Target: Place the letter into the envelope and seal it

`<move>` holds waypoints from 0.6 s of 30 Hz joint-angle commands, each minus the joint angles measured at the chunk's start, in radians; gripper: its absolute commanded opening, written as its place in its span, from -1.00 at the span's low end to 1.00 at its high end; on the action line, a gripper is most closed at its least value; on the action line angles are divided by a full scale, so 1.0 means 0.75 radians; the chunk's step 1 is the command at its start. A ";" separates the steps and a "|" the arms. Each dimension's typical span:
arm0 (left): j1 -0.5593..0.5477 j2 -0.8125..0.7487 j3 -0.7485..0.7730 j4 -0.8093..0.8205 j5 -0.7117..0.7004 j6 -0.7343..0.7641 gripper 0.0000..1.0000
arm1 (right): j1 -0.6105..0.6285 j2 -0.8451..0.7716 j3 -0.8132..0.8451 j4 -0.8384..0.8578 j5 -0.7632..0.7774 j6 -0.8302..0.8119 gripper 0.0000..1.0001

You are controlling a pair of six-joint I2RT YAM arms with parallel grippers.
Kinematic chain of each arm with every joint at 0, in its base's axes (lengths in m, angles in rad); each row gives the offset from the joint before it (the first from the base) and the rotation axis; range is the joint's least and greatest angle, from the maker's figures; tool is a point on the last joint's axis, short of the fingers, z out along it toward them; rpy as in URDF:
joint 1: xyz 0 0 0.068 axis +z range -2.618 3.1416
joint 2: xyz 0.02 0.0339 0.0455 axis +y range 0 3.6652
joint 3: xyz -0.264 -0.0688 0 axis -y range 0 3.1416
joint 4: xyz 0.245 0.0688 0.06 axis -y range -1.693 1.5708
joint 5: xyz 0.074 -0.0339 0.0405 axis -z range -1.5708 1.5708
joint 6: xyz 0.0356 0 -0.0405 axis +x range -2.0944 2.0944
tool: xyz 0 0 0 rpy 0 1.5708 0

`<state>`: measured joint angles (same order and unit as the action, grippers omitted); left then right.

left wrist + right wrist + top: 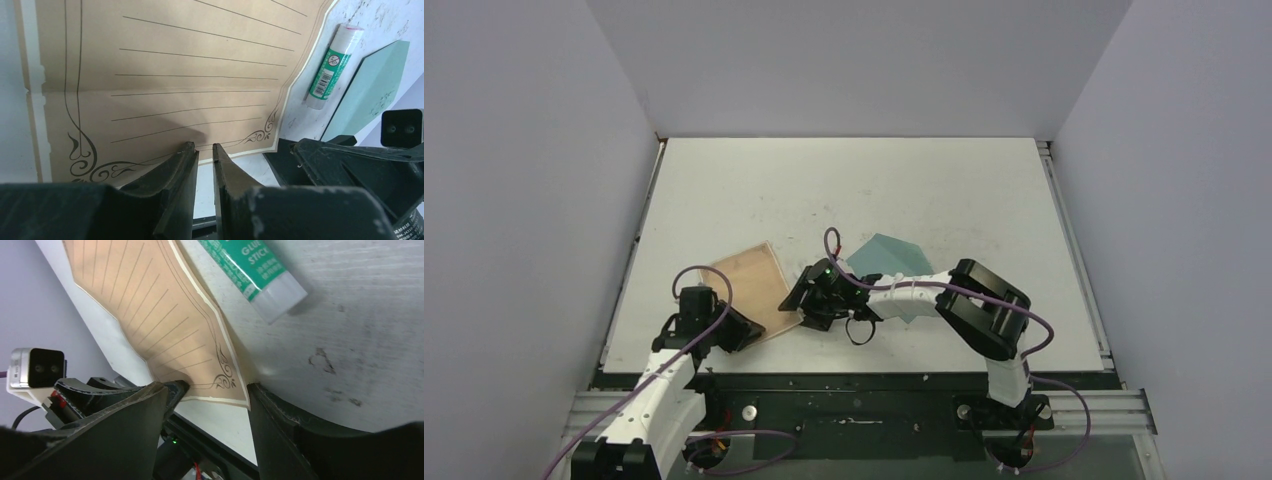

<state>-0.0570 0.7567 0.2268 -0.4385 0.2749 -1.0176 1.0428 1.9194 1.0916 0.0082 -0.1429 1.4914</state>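
Letter: the letter (749,285) lies on the table (844,190) with its near part bent up, left of centre in the top view and just left of the envelope (889,262).
Long axis: it runs from the upper part of the frame down toward the near edge, leaning a little right.
Key relation: the sheet's near edge and its lower right corner face both tools, so the coming lift looks to turn on that edge.
Left gripper: the left gripper (204,150) sits at the near edge at the bottom of its wrist view. Its jaws are nearly together with only 1 narrow slit between them.
Left hold: I cannot tell whether the paper is nipped.
Right gripper: the right gripper (215,390) has its jaws well apart, straddling the ornamented corner low in its wrist view and clamping nothing.
Nearer arm: both are at the sheet, the left on the edge and the right at the corner.
Envelope: the envelope shows at the right of the left wrist view, beyond the glue stick (330,65), which lies between it and the letter.
Hidden: in the top view the right arm covers the envelope's lower part. The glue stick is not visible there, and both sets of fingertips are too dark to separate.
Cut off: the envelope's flap and opening cannot be made out in any view.
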 commanded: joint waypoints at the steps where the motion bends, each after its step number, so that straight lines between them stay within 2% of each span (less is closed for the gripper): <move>1: 0.007 -0.008 0.042 -0.020 -0.010 -0.014 -0.68 | 0.017 0.082 -0.011 0.084 -0.005 0.025 0.21; 10: 0.008 0.013 0.052 -0.028 -0.023 -0.014 -0.74 | 0.018 0.151 -0.079 0.292 -0.064 0.024 0.14; 14: 0.007 0.003 0.065 -0.047 -0.031 -0.013 -0.75 | 0.017 0.187 -0.090 0.346 -0.043 0.033 -0.22; 18: 0.008 -0.023 0.098 -0.087 -0.043 -0.014 -0.72 | 0.012 0.179 -0.074 0.369 0.012 -0.021 -0.86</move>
<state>-0.0570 0.7631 0.2329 -0.4736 0.2615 -1.0187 1.0489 2.0289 1.0466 0.2996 -0.2008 1.5265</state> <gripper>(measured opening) 0.128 0.178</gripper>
